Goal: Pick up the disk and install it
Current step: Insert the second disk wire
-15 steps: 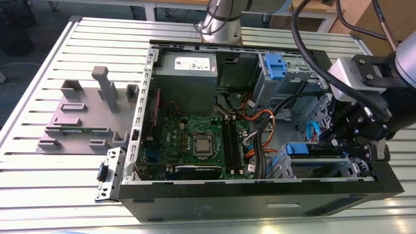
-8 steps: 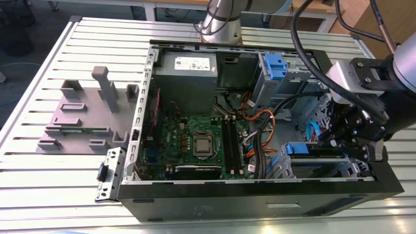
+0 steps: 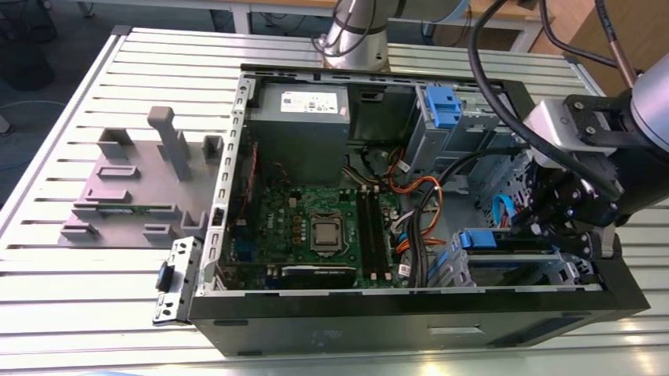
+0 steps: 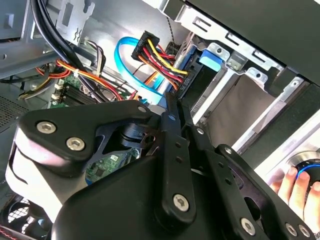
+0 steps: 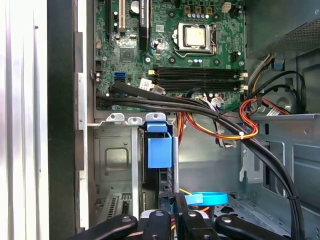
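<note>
The disk (image 5: pixel 160 150) stands on edge in a slot of the metal drive cage (image 5: pixel 115 160), its blue plastic bracket facing up. My gripper (image 5: pixel 172 202) is right at its rear end, black fingers (image 5: pixel 186 220) closed on the thin edge. In the second wrist view the fingers (image 4: pixel 176 131) meet at the gripper tip (image 4: pixel 171 104), just behind the disk (image 4: pixel 205 59) with its blue bracket. In the exterior view my gripper (image 3: pixel 554 227) hangs inside the computer case at the exterior view's right, beside the disk's blue bracket (image 3: pixel 486 239).
The open black computer case (image 3: pixel 418 313) lies on a slatted metal table (image 3: pixel 63 282). Cable bundles (image 5: pixel 220 117) cross the motherboard (image 3: pixel 313 227) close to the cage. A grey plastic stand (image 3: pixel 136 180) sits at the exterior view's left. A person's hand (image 4: pixel 295 187) rests by the case.
</note>
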